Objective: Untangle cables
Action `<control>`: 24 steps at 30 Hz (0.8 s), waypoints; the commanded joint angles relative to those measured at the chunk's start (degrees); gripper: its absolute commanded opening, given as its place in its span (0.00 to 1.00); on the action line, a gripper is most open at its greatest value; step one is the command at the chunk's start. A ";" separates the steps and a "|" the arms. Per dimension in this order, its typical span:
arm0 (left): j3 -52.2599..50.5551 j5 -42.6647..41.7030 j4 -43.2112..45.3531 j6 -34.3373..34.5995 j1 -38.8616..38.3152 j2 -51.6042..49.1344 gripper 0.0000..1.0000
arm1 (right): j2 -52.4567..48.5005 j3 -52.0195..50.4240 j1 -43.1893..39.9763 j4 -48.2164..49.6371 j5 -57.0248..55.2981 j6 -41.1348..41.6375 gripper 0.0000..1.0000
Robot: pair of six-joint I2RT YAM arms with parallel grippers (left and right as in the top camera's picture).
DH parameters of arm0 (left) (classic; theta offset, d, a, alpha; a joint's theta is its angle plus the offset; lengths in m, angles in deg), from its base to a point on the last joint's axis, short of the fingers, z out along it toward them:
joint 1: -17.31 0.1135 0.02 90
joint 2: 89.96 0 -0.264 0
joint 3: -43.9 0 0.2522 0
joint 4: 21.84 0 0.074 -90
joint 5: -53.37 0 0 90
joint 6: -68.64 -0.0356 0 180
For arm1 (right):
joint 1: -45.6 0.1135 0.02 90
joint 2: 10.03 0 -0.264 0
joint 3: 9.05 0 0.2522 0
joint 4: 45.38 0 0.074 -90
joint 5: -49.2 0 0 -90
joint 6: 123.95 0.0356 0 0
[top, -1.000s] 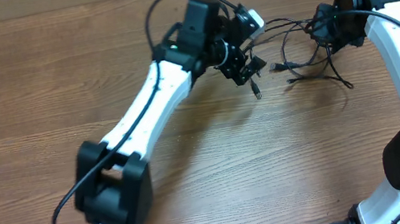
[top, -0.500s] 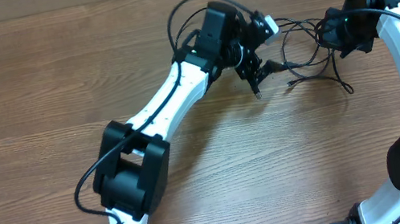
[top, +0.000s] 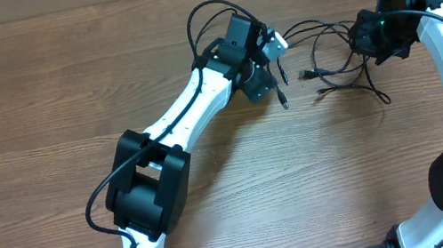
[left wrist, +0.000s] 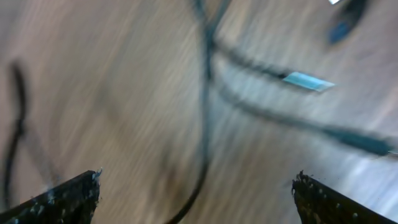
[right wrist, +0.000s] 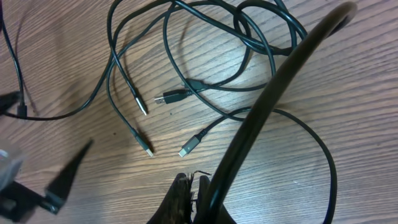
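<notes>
Several thin black cables lie tangled on the table between my two grippers, with plug ends at the left of the heap. My left gripper is just left of the heap. In the blurred left wrist view its jaws stand wide apart, with one cable running between them untouched. My right gripper is at the heap's right edge. In the right wrist view its fingers are pressed together above the cables, with several silver plugs on the wood. I see nothing clearly held.
The wooden table stretches left and toward the front. A thick black arm cord crosses the right wrist view and hides part of the tangle. A dark blurred shape that may be the left gripper shows at its lower left.
The left wrist has turned and drawn back slightly to the left, and the plug end under it now lies on the table. The right gripper barely moved, then stayed still.
</notes>
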 commanded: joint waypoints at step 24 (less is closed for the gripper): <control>13.40 11.63 -15.08 37.75 0.37 -0.44 1.00 | 2.14 1.05 0.31 0.07 1.11 -1.07 0.04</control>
